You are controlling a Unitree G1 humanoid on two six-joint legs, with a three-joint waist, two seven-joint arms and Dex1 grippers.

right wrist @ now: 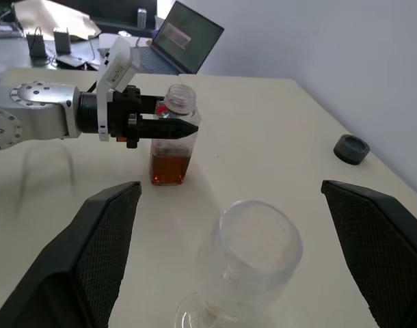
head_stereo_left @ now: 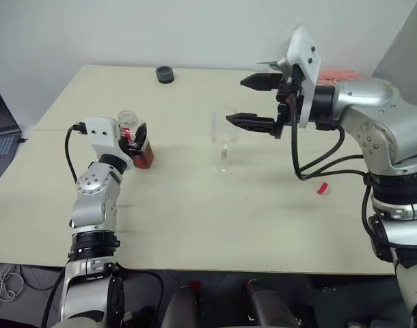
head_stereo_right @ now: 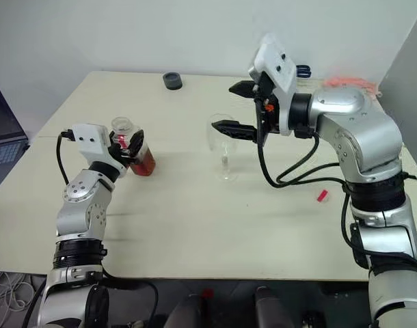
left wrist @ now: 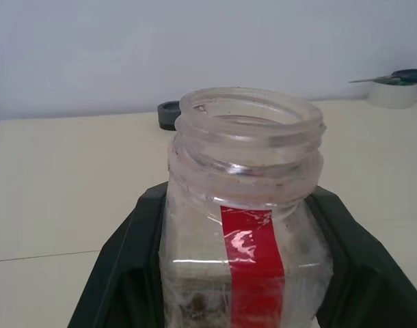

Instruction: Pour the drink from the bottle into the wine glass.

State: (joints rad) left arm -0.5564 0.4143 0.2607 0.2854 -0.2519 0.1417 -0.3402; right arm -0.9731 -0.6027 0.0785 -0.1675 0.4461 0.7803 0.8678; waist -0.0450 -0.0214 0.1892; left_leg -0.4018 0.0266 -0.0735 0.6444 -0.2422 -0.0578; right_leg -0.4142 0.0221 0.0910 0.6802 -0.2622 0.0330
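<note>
Bottle (head_stereo_left: 136,140) standing uncapped on the surface (head_stereo_left: 195,205), clamped between the fingers of the left pincer (head_stereo_left: 136,141), drink (right wrist: 170,169) sitting low in it. Wine glass (head_stereo_left: 224,145) standing upright just under the right pincer (head_stereo_left: 255,102), fingers spread wide and touching nothing. Risking a spill if lifting with a loose grip on slick plastic, and risking knocking the glass over if lowering or closing the right pincer off-centre.

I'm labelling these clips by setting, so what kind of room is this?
Probably an office or lab workspace: a plain beige table against a white wall, an open dark laptop at its side, and desks with gear behind.
</note>
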